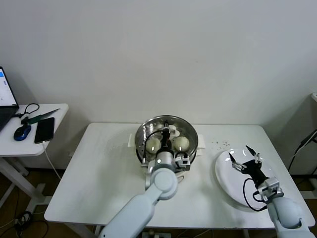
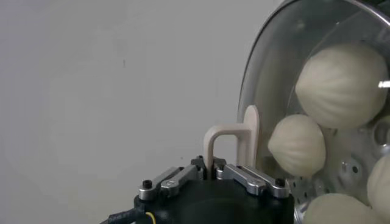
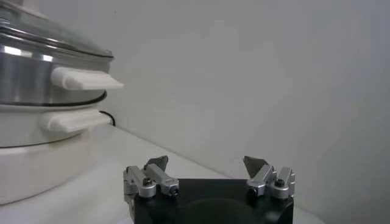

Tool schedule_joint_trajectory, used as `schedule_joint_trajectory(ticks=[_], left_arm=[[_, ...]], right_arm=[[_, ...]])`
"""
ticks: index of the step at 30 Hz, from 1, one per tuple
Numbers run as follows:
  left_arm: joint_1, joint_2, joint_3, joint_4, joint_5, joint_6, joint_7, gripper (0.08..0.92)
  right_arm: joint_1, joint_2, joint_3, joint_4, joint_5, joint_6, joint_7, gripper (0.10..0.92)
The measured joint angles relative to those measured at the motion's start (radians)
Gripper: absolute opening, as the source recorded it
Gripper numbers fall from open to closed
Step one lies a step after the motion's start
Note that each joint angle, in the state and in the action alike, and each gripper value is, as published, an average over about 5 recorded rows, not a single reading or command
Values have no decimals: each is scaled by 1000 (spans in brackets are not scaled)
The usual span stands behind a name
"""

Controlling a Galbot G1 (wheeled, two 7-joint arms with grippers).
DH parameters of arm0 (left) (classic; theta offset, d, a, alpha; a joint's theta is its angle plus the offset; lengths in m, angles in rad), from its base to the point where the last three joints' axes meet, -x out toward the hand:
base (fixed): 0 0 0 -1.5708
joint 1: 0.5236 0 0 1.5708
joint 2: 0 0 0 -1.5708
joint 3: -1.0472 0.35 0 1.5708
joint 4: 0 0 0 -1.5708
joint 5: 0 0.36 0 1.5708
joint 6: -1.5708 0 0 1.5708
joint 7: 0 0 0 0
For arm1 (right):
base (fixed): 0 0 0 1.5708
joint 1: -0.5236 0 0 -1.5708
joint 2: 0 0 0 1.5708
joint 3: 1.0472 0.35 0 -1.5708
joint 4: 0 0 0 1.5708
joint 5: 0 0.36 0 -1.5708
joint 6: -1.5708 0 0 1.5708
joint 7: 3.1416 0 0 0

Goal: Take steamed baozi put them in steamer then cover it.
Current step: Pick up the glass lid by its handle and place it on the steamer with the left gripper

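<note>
At the counter's (image 1: 99, 168) centre, the left claw (image 1: 166, 133) stands clenched on the glass cover's (image 1: 148, 130) handle (image 2: 228, 143) atop the steamer (image 1: 193, 148), baozi (image 1: 182, 143) inside. Covering appears complete; release follows. Right claw (image 1: 244, 160) idles spread over the plate (image 1: 225, 183), three o'clock.

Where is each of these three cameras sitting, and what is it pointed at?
Head view: from the robot's head, looking down at the white table, both arms showing, the empty plate under the right gripper.
Left wrist view: on the left arm, looking past the left gripper, jaws shut on the cover handle, baozi behind the glass.
Right wrist view: on the right arm, looking sideways past its open jaws at the wall.
Shared: the steamer appears in the head and right wrist views.
</note>
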Motion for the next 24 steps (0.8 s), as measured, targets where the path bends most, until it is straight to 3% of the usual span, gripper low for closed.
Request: schedule_joint_trajectory(ticks=[24], left_arm=[[5, 11, 13, 4, -27, 0, -16, 156]], right_arm=[[21, 0, -17, -8, -2, 0, -2, 823]])
